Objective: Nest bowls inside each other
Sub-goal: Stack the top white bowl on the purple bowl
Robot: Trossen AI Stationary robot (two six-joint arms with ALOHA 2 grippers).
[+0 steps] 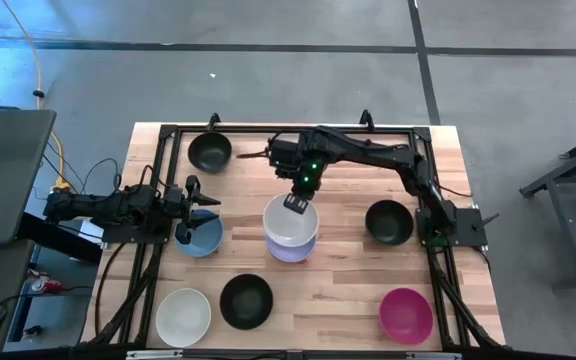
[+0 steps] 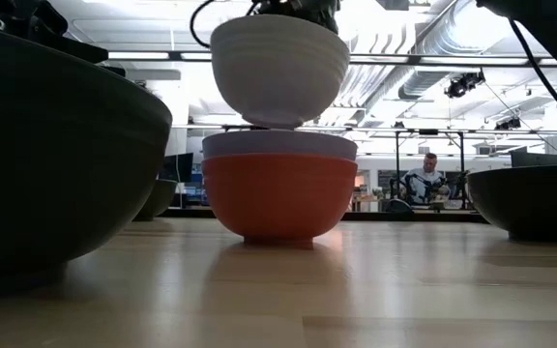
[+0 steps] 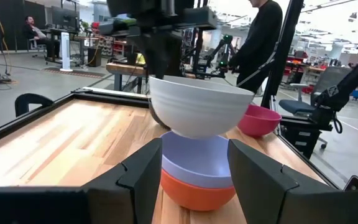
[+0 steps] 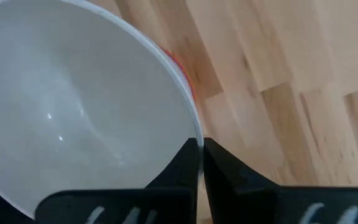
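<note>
The right gripper pinches the rim of a white bowl, holding it in the air right above the lavender bowl, which sits nested in the red bowl at mid-table. Apart, not touching, and centred: the move looks like a straight drop. The left gripper waits part open at the blue bowl, just left of the stack.
</note>
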